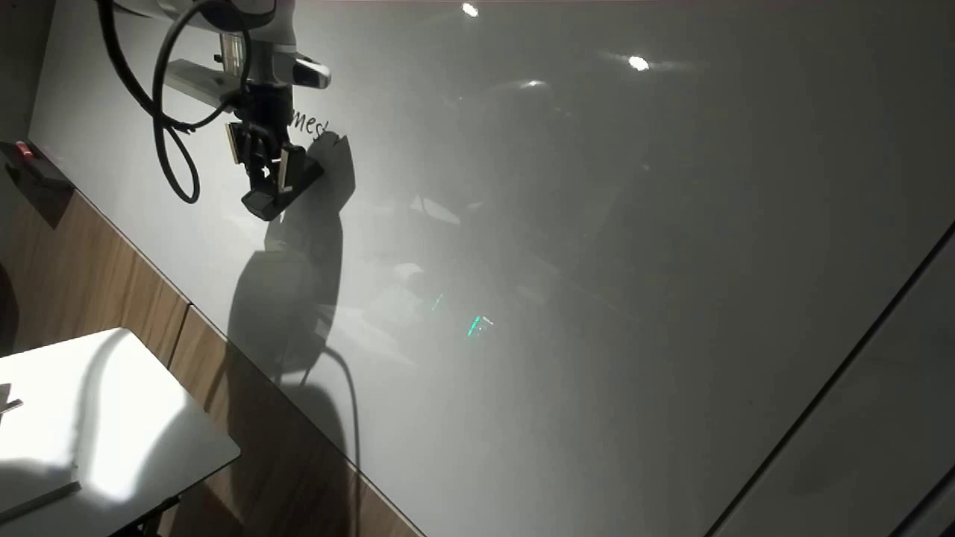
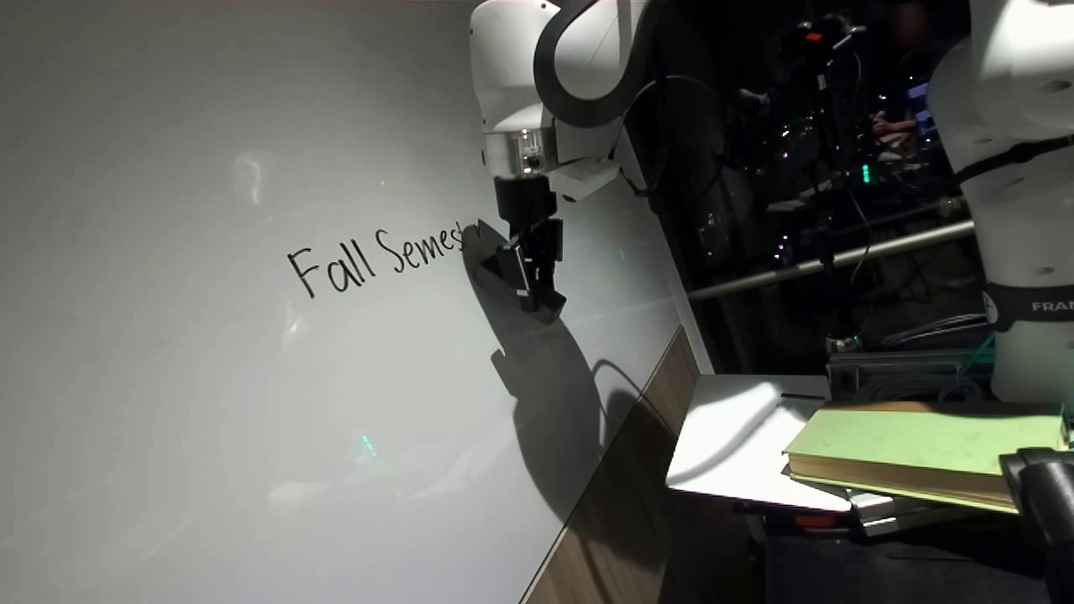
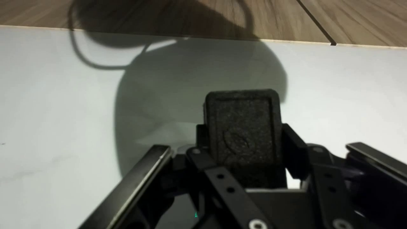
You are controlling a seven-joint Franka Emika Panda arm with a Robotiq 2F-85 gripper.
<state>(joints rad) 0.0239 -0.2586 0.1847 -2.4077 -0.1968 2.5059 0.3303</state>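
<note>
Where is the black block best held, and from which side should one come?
Probably across the two straight, nearly parallel sides of the black block, where the pincer spans it; come from the rimmed face with the oval mark, which faces the wrist view.

Chunky black whiteboard eraser [image 3: 244, 133] here, rounded corners, molded rim and a faint oval mark on the end facing the wrist camera. It's gripped between the fingers [image 3: 294, 152], sitting at a slant near the tail of the "Fall Semest" lettering [image 2: 366, 258]. Can't tell if it's touching the whiteboard [image 2: 168, 377].
</note>
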